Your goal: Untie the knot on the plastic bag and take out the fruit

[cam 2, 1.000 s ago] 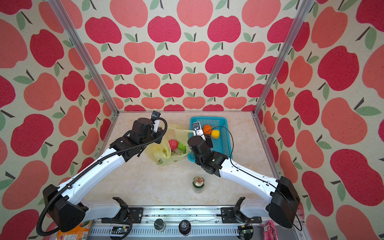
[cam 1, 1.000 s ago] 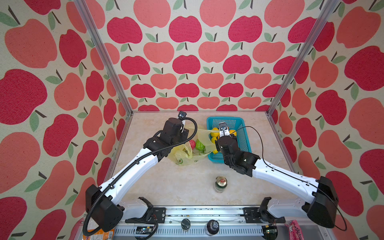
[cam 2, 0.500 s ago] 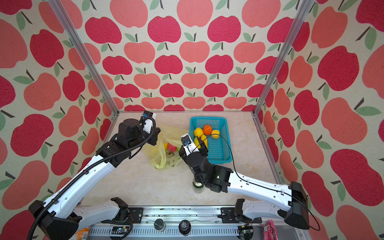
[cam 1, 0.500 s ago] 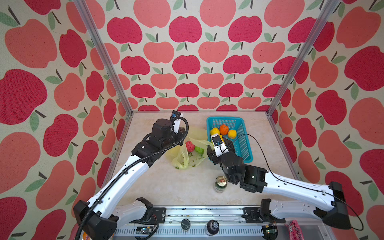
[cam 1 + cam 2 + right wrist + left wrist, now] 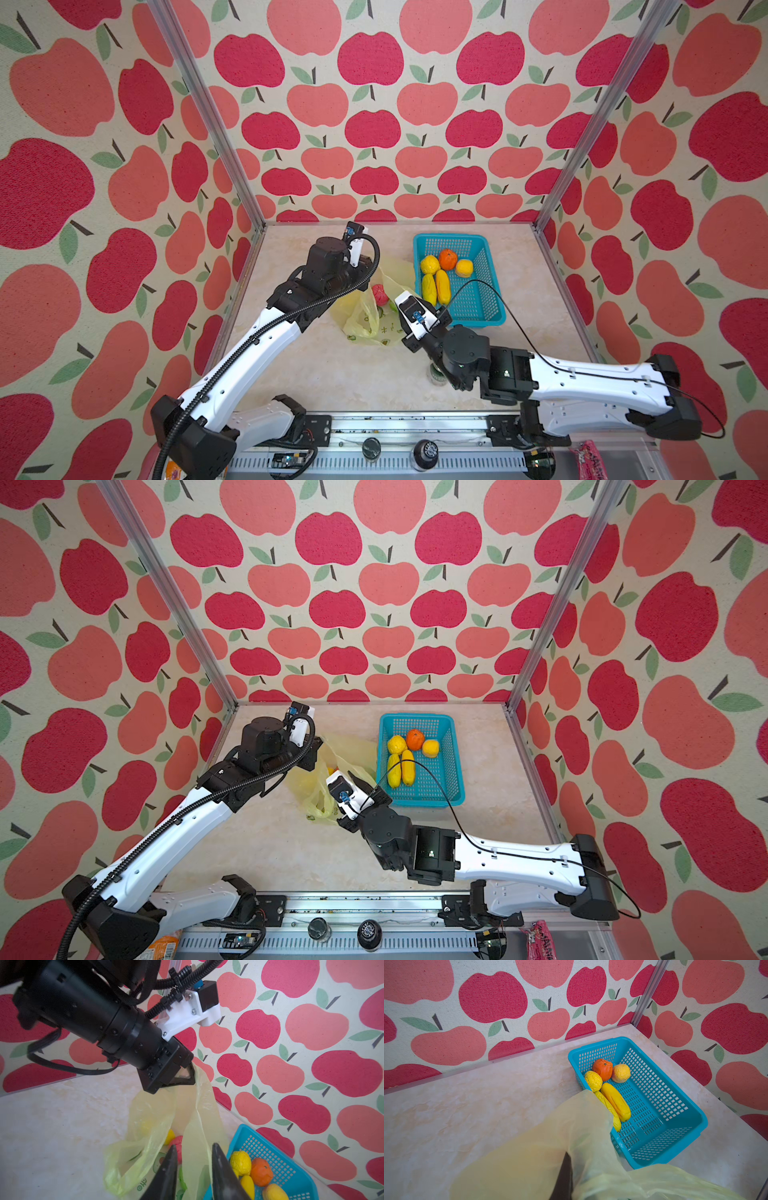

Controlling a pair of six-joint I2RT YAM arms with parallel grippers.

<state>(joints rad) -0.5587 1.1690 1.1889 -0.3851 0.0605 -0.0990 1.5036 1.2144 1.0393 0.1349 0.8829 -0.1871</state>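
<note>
The pale yellow plastic bag [image 5: 365, 318] lies left of the turquoise basket [image 5: 451, 237], its mouth open; the knot is out of view. My left gripper [image 5: 190, 1076] is shut on one handle and holds it up; film drapes over its finger [image 5: 563, 1176]. My right gripper [image 5: 194, 1149] hovers at the bag's mouth, jaws slightly apart, a strip of bag between them. A pink-red fruit [image 5: 380, 293], a green one [image 5: 392, 306] and a yellow one [image 5: 170, 1135] sit in the bag. A lemon [image 5: 429, 264], an orange [image 5: 448, 258], a yellow-orange piece [image 5: 464, 268] and two long yellow fruits [image 5: 442, 286] lie in the basket.
A green drink can [image 5: 435, 376] stands under my right wrist near the front. Apple-print walls with metal corner posts [image 5: 552, 199] close in three sides. An orange packet [image 5: 172, 471] and a pink one [image 5: 590, 453] lie below the front rail.
My right gripper left a long yellow fruit in the basket, drew back to the bag's mouth, and its jaws widened then narrowed. My left gripper kept hold of the handle and shifted slightly left.
</note>
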